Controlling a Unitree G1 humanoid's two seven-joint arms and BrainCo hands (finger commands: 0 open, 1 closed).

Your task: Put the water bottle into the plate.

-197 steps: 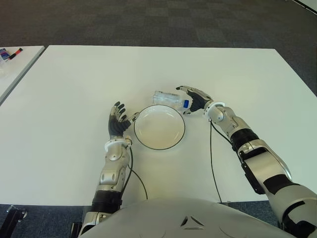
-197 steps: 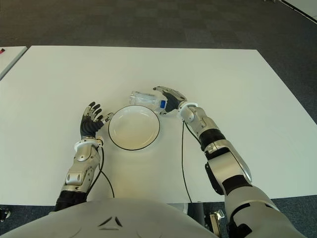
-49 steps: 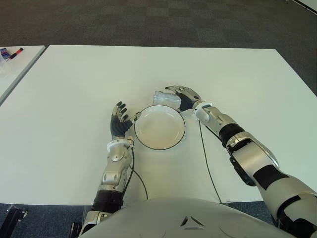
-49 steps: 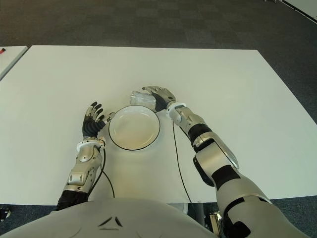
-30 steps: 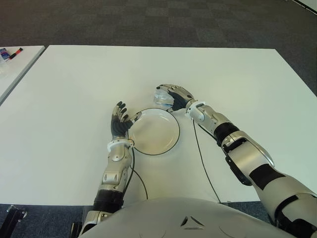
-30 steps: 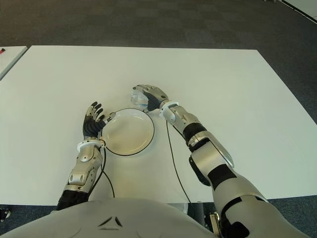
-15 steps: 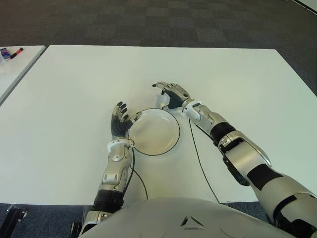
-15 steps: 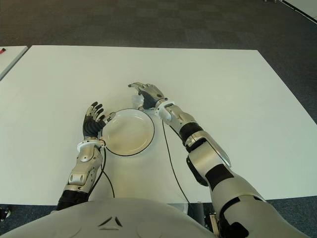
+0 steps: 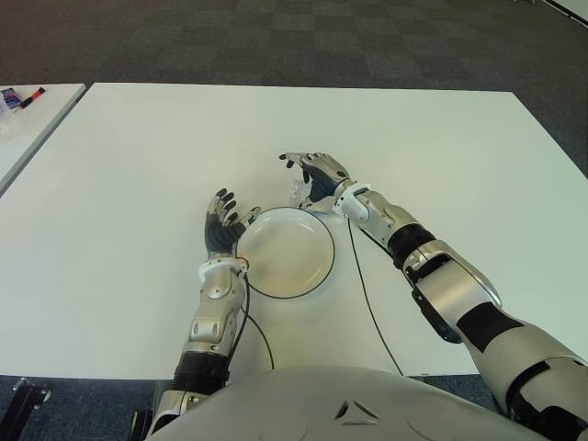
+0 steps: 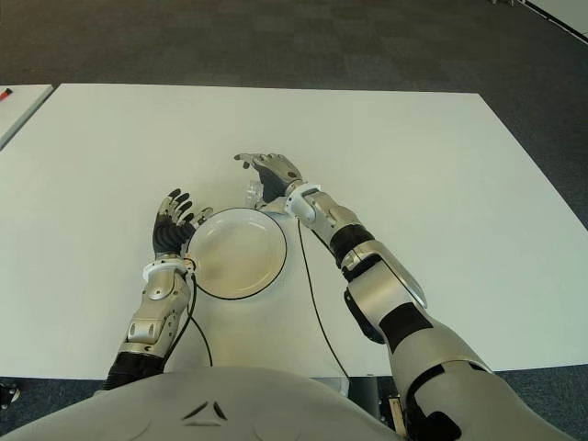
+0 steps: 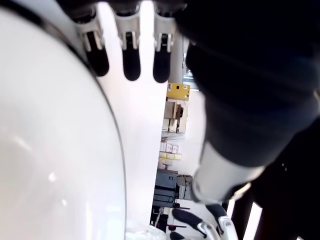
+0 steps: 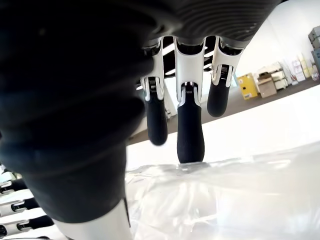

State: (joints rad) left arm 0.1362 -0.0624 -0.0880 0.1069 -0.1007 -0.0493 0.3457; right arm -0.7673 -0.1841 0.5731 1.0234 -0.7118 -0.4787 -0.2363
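Currently, water bottle [image 9: 300, 195] lies on the worktop [image 9: 129, 156], just beyond the plate [image 9: 285, 252].
Eye views: right robot hand [image 9: 312, 175] arches over it, fingers wide; left robot hand [image 9: 220, 228] touches the plate's left rim. Right wrist view: fingertips [image 12: 190, 143] hover above clear plastic.

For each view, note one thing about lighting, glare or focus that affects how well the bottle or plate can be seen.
Eye views: even light, soft shadows; the clear bottle nearly vanishes against the white table under the right hand.
Left wrist view: the plate is washed out beside dark fingers.
Right wrist view: the bottle shows glare and reflections below silhouetted fingers.
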